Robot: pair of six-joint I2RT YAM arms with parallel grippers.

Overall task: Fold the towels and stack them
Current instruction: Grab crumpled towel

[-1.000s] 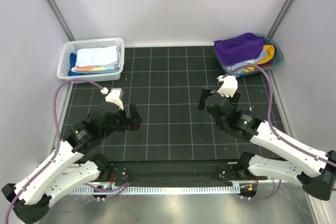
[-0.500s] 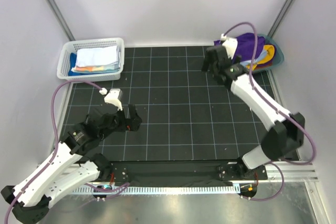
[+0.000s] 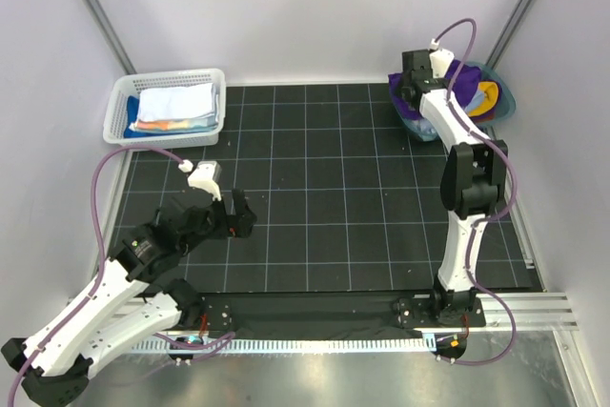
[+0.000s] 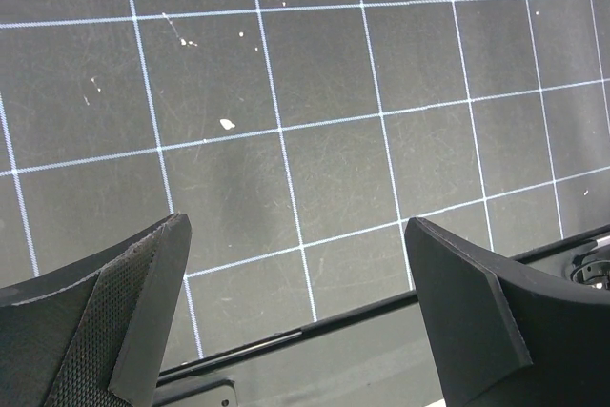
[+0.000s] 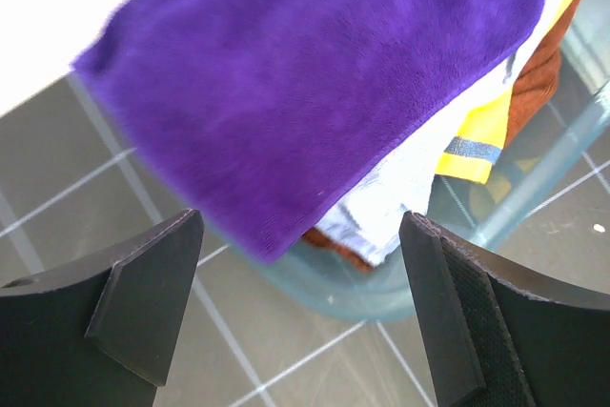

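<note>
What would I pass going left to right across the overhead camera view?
The basket holding folded towels → left gripper → tub with the purple towel on top.

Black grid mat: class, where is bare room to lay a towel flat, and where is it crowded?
Bare: the middle of the mat, between the left gripper and the right arm, and the strip between the white basket and the teal tub. Crowded: the tub corner, heaped with towels under the right gripper.
</note>
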